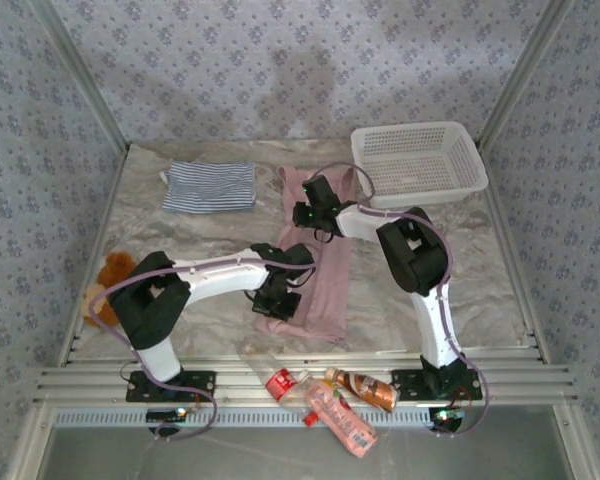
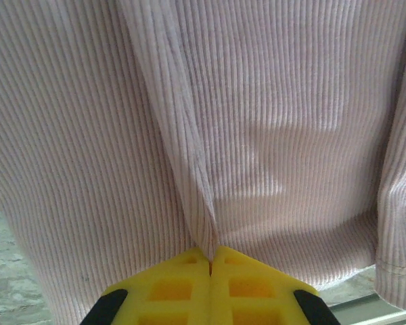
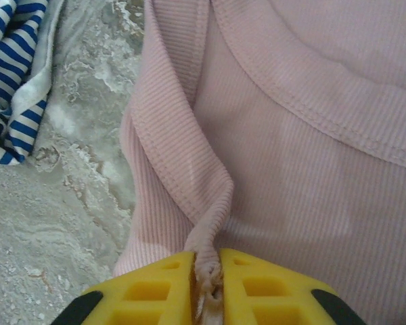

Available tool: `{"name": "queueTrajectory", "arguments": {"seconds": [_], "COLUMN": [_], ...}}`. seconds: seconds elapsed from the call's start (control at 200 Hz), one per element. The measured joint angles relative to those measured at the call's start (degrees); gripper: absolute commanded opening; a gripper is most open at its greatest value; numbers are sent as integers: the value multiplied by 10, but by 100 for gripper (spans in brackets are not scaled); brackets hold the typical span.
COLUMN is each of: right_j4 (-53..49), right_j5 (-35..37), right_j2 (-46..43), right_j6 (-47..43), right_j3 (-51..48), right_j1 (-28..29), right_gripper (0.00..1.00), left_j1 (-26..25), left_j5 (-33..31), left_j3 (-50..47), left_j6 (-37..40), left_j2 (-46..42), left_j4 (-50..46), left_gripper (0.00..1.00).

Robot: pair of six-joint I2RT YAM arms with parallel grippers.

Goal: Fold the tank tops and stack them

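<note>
The plain pink tank top (image 1: 328,285) lies lengthwise in the middle of the table as a long narrow shape. My left gripper (image 1: 277,297) is at its near left edge, shut on a pinched ridge of the ribbed pink cloth (image 2: 189,169), with the fingertips (image 2: 210,261) pressed together. My right gripper (image 1: 305,213) is at the far end of the top. Its yellow jaws (image 3: 208,271) stand only slightly apart, with a bunched pink strap (image 3: 203,203) caught between them. The navy-and-white striped tank top (image 1: 210,187) lies folded at the back left, and its edge (image 3: 13,74) is left of the strap.
A white lattice basket (image 1: 417,160) stands at the back right. A brown plush toy (image 1: 110,280) sits at the left edge beside the left arm. Several bottles lie on the near rail between the arm bases. The table top has a grey-beige marble pattern.
</note>
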Motion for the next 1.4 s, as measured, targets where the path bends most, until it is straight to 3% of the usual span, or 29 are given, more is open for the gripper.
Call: {"name": "queueTrajectory", "arguments": {"seconds": [0.3, 0.39, 0.665, 0.854, 1.034, 1.184, 1.399], "right_j4": [4, 3, 3, 5, 9, 8, 19], "right_j5": [0, 0, -1, -27, -53, -70, -96], "right_j2": [-8, -12, -58, -94, -123, -162, -223], "right_j6": [0, -3, -7, -4, 7, 13, 4], "right_j3": [-7, -7, -19, -39, -94, -160, -245], "right_j1": [-7, -12, -26, -27, -12, 10, 55], "right_gripper": [29, 32, 34, 32, 28, 27, 26], "left_j1": [0, 0, 29, 93, 186, 259, 313], "left_j5": [21, 30, 69, 106, 118, 113, 102], "left_j3": [0, 0, 0, 7, 52, 129, 271], "left_j6": [-8, -17, -25, -16, 11, 27, 42], "left_j2": [9, 8, -20, -50, -42, 15, 129], "left_j4": [14, 19, 37, 51, 57, 63, 66], "left_gripper": [20, 31, 41, 44, 44, 44, 44]}}
